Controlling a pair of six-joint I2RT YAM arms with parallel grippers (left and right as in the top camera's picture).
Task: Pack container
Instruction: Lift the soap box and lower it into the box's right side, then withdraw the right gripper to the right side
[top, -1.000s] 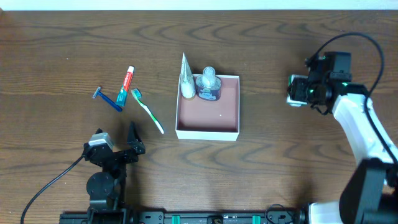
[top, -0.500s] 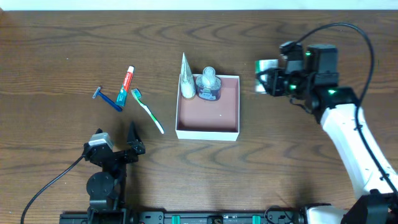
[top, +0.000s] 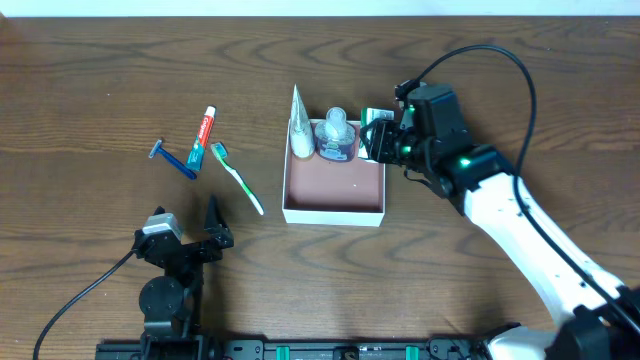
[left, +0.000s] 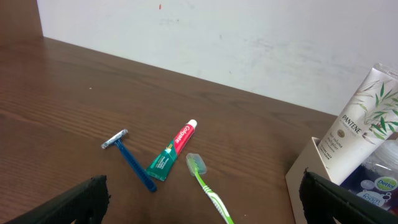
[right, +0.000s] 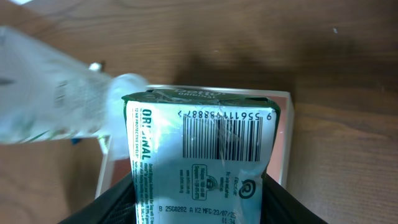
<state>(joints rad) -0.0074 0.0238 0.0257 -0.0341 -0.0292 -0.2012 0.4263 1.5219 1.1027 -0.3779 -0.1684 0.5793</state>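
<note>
The container (top: 368, 196), a square white-walled box with a reddish-brown floor, sits mid-table. A white tube (top: 299, 128) and a clear-capped bottle (top: 335, 138) stand in its far left corner. My right gripper (top: 378, 135) is shut on a green-and-white packet (right: 199, 155) and holds it over the container's far right corner (right: 281, 99). My left gripper (top: 192, 238) is open and empty at the near left. A toothpaste tube (left: 173, 152), a green toothbrush (left: 205, 186) and a blue razor (left: 132, 160) lie on the table left of the container.
The container's far left corner (left: 305, 171) and the white tube (left: 357, 124) show at the right of the left wrist view. A white wall (left: 249, 37) runs along the table's far edge.
My right arm has swung left from the table's right side, carrying the packet to the container's far right corner. The left arm has not moved.
</note>
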